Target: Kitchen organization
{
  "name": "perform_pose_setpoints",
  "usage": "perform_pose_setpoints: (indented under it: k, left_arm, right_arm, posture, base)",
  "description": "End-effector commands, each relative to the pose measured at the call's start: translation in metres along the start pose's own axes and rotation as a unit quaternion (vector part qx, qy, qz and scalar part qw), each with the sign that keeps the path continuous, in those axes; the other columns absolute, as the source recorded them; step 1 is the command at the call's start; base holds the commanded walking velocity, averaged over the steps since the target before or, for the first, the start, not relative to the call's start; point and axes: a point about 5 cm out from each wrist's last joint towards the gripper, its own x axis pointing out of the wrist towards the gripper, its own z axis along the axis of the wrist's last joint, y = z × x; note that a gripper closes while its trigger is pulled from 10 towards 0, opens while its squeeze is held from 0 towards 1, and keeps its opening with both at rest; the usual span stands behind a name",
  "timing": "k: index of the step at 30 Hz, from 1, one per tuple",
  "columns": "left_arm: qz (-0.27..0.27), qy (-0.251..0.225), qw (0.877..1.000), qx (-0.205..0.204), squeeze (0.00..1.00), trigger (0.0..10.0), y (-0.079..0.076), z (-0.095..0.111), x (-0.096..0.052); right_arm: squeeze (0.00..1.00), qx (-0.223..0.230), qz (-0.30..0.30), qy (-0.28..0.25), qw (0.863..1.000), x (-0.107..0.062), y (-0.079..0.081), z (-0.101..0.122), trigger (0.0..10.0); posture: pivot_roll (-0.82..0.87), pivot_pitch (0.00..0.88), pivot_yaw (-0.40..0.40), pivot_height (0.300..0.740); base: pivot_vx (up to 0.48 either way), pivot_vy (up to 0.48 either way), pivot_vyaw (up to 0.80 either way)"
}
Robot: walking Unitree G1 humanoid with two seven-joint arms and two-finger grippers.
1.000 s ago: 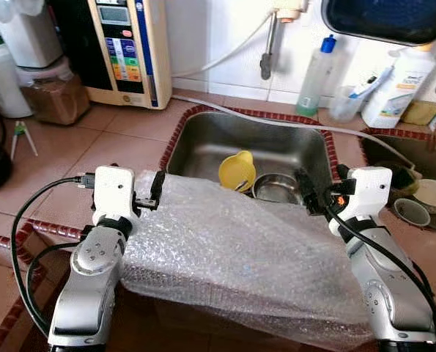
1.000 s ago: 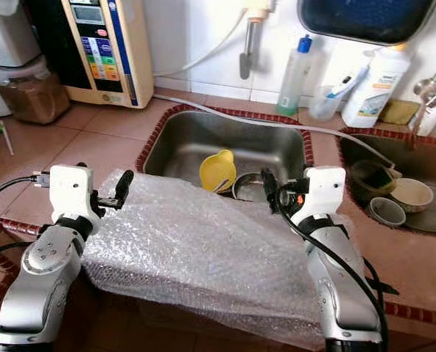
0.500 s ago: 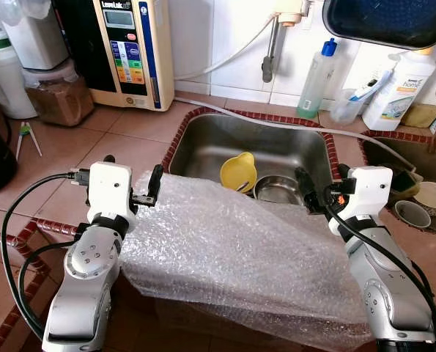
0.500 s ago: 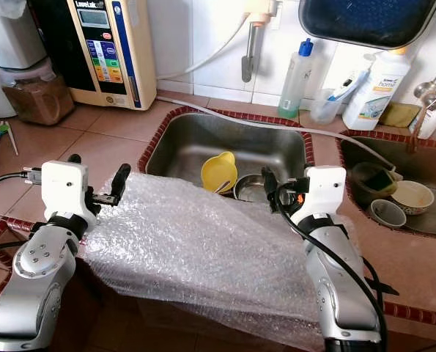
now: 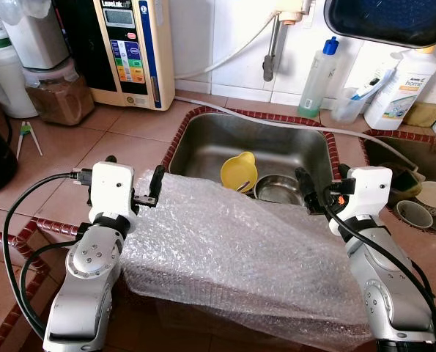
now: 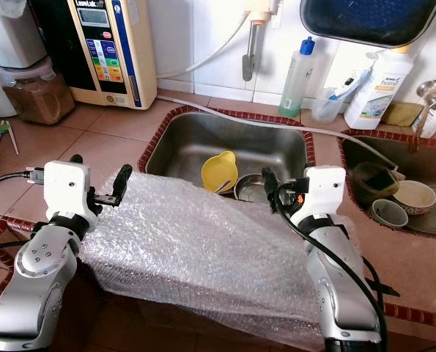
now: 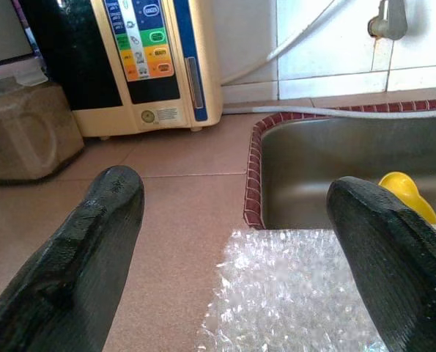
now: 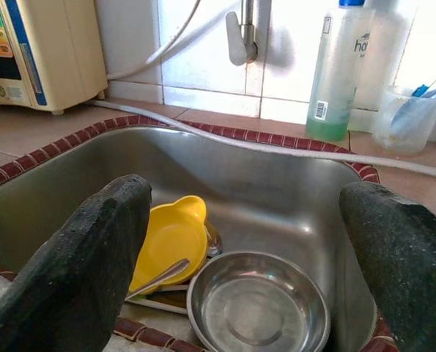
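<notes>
I hold both arms out over the tiled worktop [image 5: 93,139], one at each end of a big sheet of bubble wrap [image 5: 232,249]. The wrap lies draped over the front edge of the worktop, its far edge reaching the near rim of the steel sink [image 5: 203,139] and its near part hanging down past the front edge.

My left gripper [image 5: 133,183] hovers at the wrap's left far corner, its fingers [image 7: 108,213] spread wide with nothing between them; in the left wrist view the corner of the wrap lies below the gap, not pinched. My right gripper [image 5: 322,189] sits at the wrap's right far corner, by the sink's right near corner, fingers [image 8: 93,249] spread as well and holding nothing.

In the sink, near its front wall, a yellow bowl [image 8: 170,238] leans beside a steel bowl [image 8: 258,308], with a spoon [image 8: 159,277] lying against the yellow one. A white hose [image 5: 276,125] runs along the far rim. At the back left of the worktop stands a cream water appliance [image 5: 130,44]. A clear bottle with a blue cap [image 5: 316,73] and a white detergent bottle [image 5: 397,92] stand along the back wall.
</notes>
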Motion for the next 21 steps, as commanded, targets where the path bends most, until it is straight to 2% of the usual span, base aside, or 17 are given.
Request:
perform_pose_setpoints:
  k: [1,21]
  left_arm:
    - [0.003,0.004,1.000,0.007,0.00,10.0,0.0007,0.0009,0.0011]
    - [0.004,0.010,1.000,0.005,0.00,10.0,-0.0010,0.0010,0.0017]
  right_arm:
    - [0.00,-0.003,-0.004,-0.003,1.000,-0.0018,-0.0029,0.0025,10.0]
    - [0.00,-0.004,-0.001,-0.008,1.000,-0.0004,-0.0026,0.0056,10.0]
  posture:
    - [-0.07,0.032,0.011,0.740]
    - [-0.07,0.039,0.009,0.740]
  base:
    - [-0.289,0.000,0.00]
    - [-0.311,0.000,0.00]
